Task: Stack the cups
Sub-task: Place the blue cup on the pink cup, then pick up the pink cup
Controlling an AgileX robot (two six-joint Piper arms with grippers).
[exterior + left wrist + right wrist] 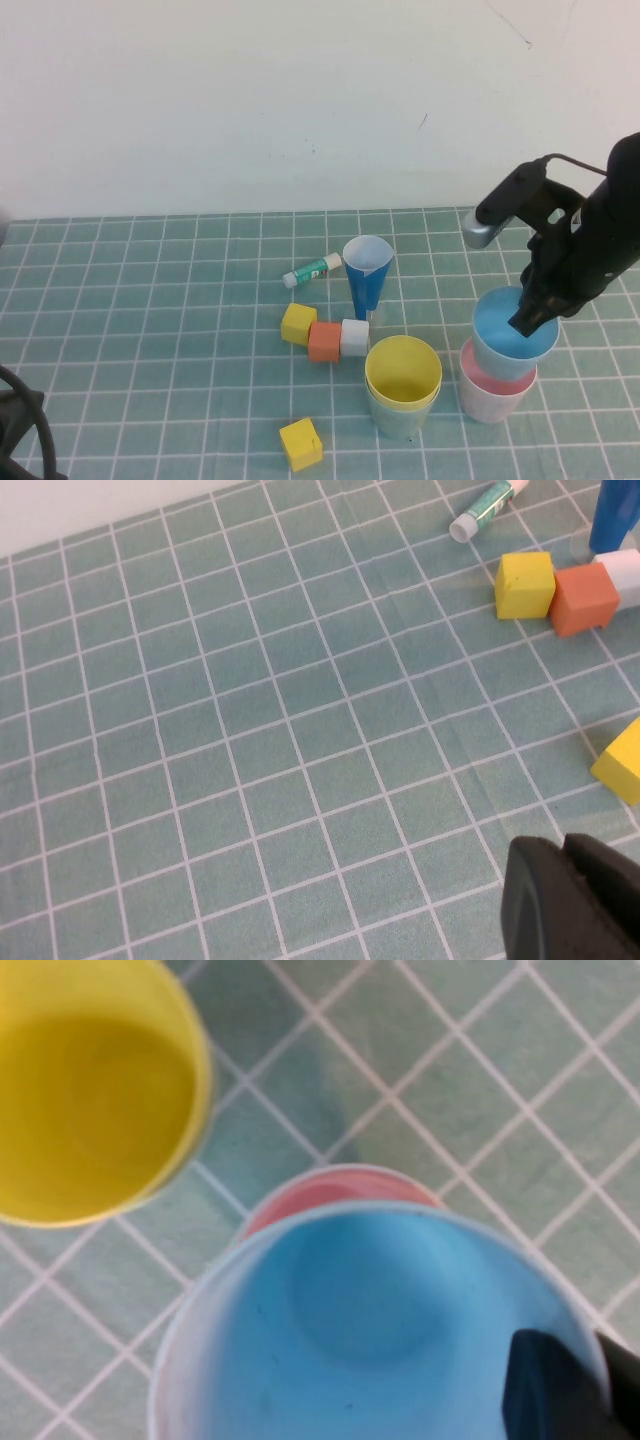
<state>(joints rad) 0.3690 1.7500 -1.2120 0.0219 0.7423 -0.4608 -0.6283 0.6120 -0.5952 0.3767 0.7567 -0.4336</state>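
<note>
The left pincer [565, 900] hangs closed and empty above the table's [150, 300] left side. Mid-table, the yellow cup [403, 372] sits nested in the green cup [398, 418]. At the right, the right pincer [528, 318] pinches the light blue cup's [513, 335] rim above the pink cup [494, 390]; released tilted, it could jam or topple both.

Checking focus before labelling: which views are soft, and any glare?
High view: sharp, even light, no glare; right gripper shut on light blue cup over pink cup. Right wrist view: cups blurred. Left wrist view: mat sharp, left gripper shut, blurry.
</note>
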